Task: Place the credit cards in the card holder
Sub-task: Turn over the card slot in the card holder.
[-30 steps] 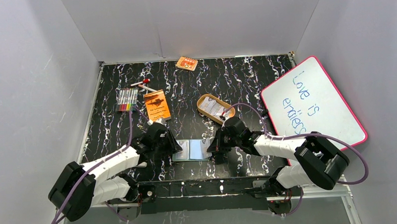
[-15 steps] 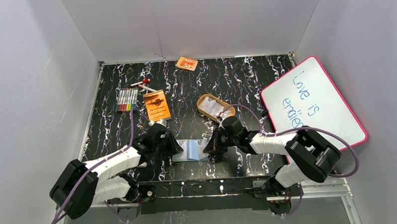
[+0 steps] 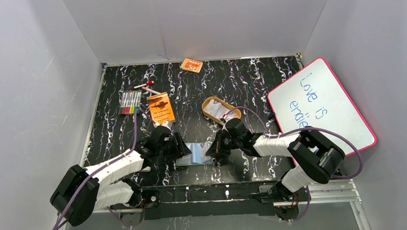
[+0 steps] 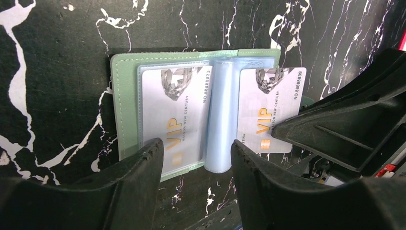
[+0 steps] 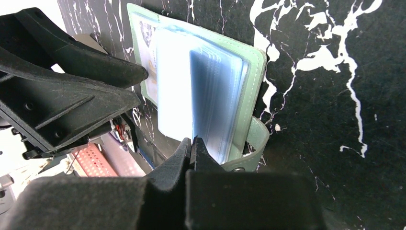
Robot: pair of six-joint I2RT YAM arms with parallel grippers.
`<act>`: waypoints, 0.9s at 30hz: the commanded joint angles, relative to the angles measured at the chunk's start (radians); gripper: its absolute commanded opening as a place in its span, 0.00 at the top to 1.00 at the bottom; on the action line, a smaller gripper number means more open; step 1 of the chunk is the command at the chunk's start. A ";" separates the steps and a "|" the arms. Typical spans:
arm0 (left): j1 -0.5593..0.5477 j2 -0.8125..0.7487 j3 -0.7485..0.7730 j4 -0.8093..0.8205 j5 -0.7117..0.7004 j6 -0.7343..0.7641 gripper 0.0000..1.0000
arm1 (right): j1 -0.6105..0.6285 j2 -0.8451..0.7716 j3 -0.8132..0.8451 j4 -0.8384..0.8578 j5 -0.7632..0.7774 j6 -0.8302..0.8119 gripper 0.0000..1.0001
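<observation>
Left fingers (image 4: 143, 191) apart above card holder (image 4: 125, 96), right fingers (image 5: 177, 167) together; tan tray (image 3: 205, 107) beyond.

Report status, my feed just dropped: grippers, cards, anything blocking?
Left gripper open over the card holder, spread flat. Right gripper shut at its right edge. One credit card sleeved, second card sticking out right. No obstruction seen.

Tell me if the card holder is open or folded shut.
Open. The card holder lies spread flat, green cover underneath, its clear sleeves exposed and a credit card face up in one.
</observation>
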 commanded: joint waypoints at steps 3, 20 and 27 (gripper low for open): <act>-0.003 0.054 0.051 -0.004 0.083 0.054 0.48 | 0.008 0.018 0.045 0.024 0.003 0.012 1.00; -0.005 0.212 0.126 -0.017 0.154 0.135 0.71 | 0.011 0.039 0.057 0.020 0.006 0.012 1.00; -0.004 0.247 0.129 -0.019 0.139 0.132 0.90 | 0.010 0.036 0.059 0.011 0.005 0.004 1.00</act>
